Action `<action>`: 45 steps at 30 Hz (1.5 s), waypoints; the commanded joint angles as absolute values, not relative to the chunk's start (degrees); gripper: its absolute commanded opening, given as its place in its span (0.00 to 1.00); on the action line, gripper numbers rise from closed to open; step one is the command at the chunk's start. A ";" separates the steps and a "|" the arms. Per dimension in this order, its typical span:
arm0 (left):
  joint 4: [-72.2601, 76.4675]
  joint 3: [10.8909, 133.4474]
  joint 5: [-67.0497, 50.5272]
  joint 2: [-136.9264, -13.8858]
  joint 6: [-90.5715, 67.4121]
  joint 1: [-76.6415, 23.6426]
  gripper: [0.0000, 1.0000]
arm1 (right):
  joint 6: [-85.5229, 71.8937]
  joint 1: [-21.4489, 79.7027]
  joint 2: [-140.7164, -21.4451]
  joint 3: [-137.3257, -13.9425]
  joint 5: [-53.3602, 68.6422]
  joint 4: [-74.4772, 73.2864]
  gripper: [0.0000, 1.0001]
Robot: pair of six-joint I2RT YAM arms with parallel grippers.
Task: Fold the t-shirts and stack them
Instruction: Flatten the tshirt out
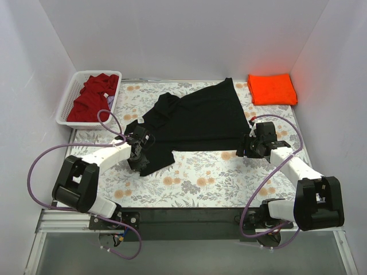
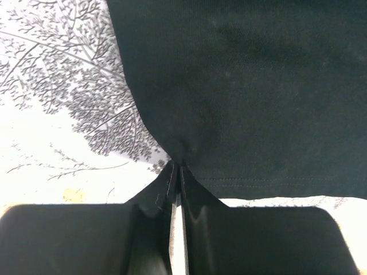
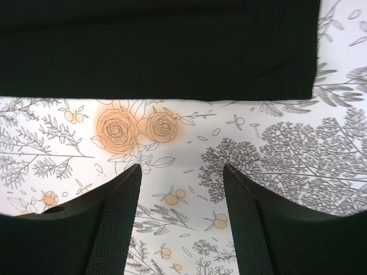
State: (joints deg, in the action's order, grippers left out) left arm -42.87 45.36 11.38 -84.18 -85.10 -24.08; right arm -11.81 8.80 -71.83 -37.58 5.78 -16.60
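Note:
A black t-shirt [image 1: 200, 117] lies spread across the middle of the flowered table, bunched at its left side. My left gripper [image 1: 139, 153] is shut on the shirt's near-left edge. In the left wrist view its jaws [image 2: 176, 169] pinch a pulled-up fold of the black t-shirt [image 2: 246, 86] just above the stitched hem. My right gripper [image 1: 245, 146] stands open at the near-right corner. In the right wrist view it [image 3: 182, 172] has only tablecloth between its fingers, a little short of the shirt's hem [image 3: 160, 46]. A folded orange t-shirt [image 1: 272, 89] lies at the back right. A dark red t-shirt [image 1: 92, 98] lies crumpled in the basket.
A white slatted basket [image 1: 65, 109] stands at the back left corner. White walls close in the table at the back and both sides. The flowered tablecloth [image 1: 200, 177] shows bare between the shirt and the arm bases. Purple cables loop beside both arms.

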 commanded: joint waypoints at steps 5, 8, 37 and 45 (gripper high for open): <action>-44.13 47.82 15.21 -75.78 -84.82 -24.35 0.00 | -13.80 9.05 -68.12 -38.32 -4.47 -19.68 0.68; -41.93 46.67 14.77 -73.40 -83.76 -24.35 0.00 | -14.59 8.88 -68.47 -39.72 -7.90 -21.09 0.72; -28.74 40.08 10.64 -71.89 -74.79 -23.91 0.00 | -16.44 2.81 -89.56 -52.91 -10.28 -18.63 0.50; -28.65 40.08 9.67 -72.16 -74.62 -23.29 0.00 | -16.52 2.72 -91.31 -55.28 -10.02 -18.63 0.50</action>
